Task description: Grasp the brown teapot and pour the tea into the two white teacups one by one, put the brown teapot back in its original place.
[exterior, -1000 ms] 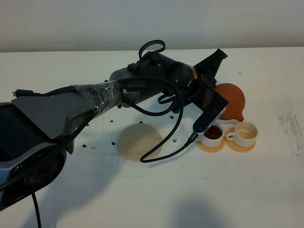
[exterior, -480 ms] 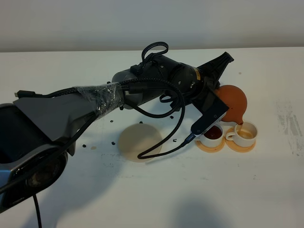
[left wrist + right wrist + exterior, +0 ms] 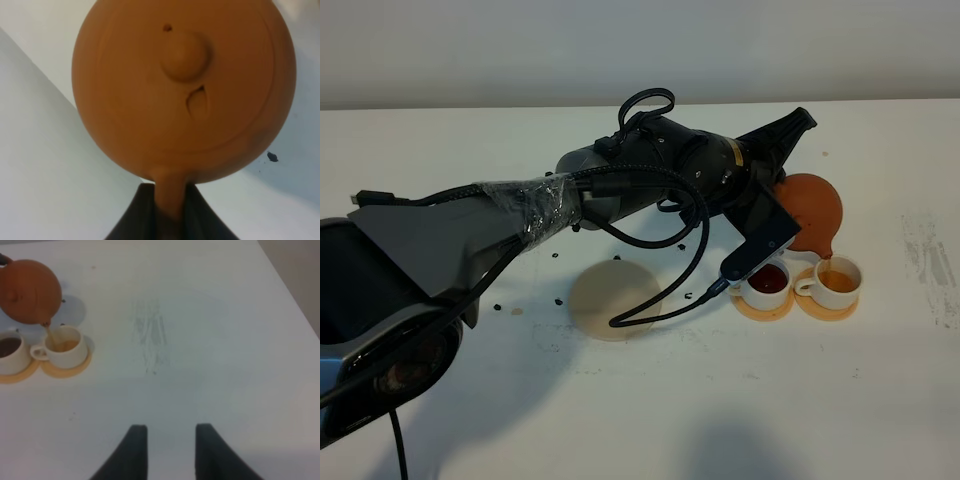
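My left gripper [image 3: 782, 182] is shut on the loop handle of the brown teapot [image 3: 811, 206], which hangs tipped over the cups. In the left wrist view the teapot's knobbed lid [image 3: 185, 56] faces the camera, with the handle between the fingers of the left gripper [image 3: 170, 202]. A thin stream runs from the spout into the right white teacup [image 3: 838, 280], now part full of amber tea. The left white teacup [image 3: 768, 281] holds dark tea. Both stand on orange-tan coasters. The original place, a pale beige disc [image 3: 615, 299], lies bare. My right gripper [image 3: 171, 450] hovers empty, fingers apart.
The left arm with its looping black cable [image 3: 670, 290] stretches across the middle of the white table and hangs over the disc. Small dark specks [image 3: 560, 300] dot the table left of the disc. Grey scuff marks [image 3: 150, 335] lie right of the cups.
The left arm has shifted the teapot slightly right and tipped it further. Tea began streaming into the right cup, whose cream inside now shows amber liquid. The right gripper stayed put.
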{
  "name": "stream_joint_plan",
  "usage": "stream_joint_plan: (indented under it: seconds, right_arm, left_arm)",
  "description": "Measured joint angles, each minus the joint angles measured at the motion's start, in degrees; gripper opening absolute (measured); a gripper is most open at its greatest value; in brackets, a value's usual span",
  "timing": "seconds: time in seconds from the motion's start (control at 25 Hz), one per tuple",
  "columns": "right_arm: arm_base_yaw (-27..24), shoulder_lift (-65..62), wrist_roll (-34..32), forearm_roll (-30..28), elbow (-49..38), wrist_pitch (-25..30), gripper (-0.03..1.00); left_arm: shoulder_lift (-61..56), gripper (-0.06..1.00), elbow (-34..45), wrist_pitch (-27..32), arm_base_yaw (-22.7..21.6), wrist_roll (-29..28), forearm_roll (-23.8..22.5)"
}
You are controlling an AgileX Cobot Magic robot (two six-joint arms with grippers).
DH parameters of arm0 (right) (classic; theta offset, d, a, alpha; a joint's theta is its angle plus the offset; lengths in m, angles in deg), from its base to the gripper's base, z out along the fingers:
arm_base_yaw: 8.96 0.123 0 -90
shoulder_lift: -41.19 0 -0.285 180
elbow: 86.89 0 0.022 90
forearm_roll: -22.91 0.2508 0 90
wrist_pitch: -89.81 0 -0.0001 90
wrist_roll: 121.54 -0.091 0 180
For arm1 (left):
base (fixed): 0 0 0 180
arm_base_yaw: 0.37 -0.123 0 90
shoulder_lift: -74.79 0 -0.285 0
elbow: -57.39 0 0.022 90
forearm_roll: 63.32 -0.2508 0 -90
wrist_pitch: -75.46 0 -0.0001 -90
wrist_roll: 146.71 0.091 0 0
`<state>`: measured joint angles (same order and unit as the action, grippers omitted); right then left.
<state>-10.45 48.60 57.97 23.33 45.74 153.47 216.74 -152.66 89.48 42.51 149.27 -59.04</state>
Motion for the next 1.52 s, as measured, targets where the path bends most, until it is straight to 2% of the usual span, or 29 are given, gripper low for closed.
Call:
stream_joint_plan:
  seconds: [1.52]
  right_arm:
    - [0.0,0.0,0.0,0.0,0.0,0.0,0.23]
  left_arm:
    - [0.0,0.08,0.0,-2.76,0.59,5.03,0.05]
